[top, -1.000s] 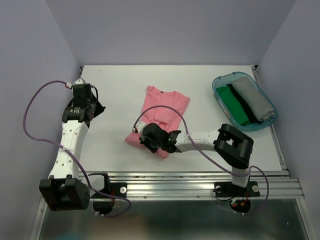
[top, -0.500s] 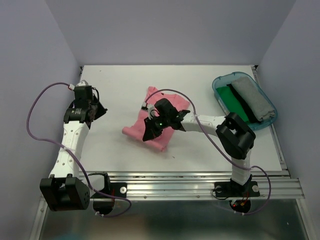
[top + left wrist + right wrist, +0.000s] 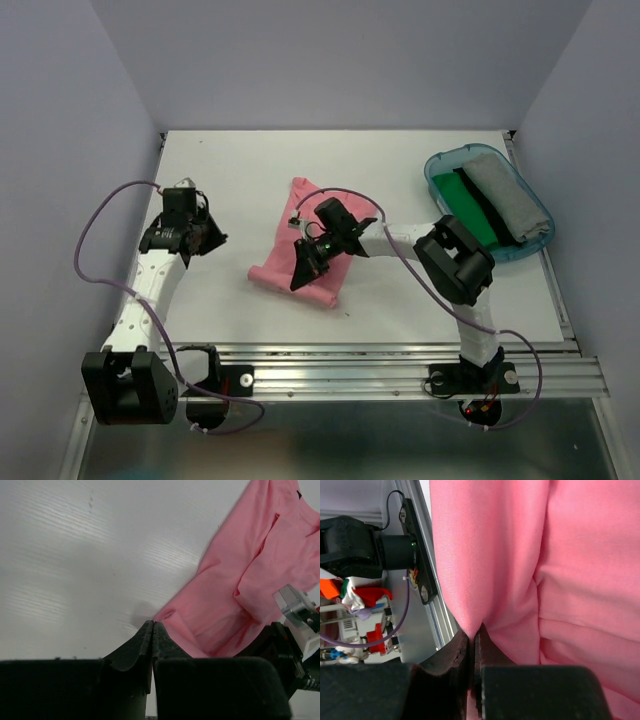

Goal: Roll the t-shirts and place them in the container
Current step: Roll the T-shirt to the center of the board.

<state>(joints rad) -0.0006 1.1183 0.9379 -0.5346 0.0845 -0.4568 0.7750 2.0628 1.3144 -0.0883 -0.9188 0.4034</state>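
A salmon-pink t-shirt (image 3: 283, 268) lies crumpled in the middle of the white table, partly folded over itself. My right gripper (image 3: 299, 281) is shut on a fold of it, and the cloth hangs from the pinched jaws (image 3: 473, 628) across most of the right wrist view (image 3: 560, 555). My left gripper (image 3: 216, 241) is a little to the left of the shirt, apart from it. Its jaws (image 3: 153, 623) are shut on nothing, just short of the shirt's left edge (image 3: 235, 595). A green t-shirt (image 3: 466, 207) and a grey t-shirt (image 3: 505, 195) lie in the tub.
A translucent teal tub (image 3: 433, 171) stands at the back right of the table. The aluminium rail (image 3: 400, 372) runs along the near edge and shows in the right wrist view (image 3: 427, 580). Purple walls close in the left, back and right sides.
The right gripper has lifted the shirt's near edge a little. The left arm has swung right toward the shirt and its jaws have closed.
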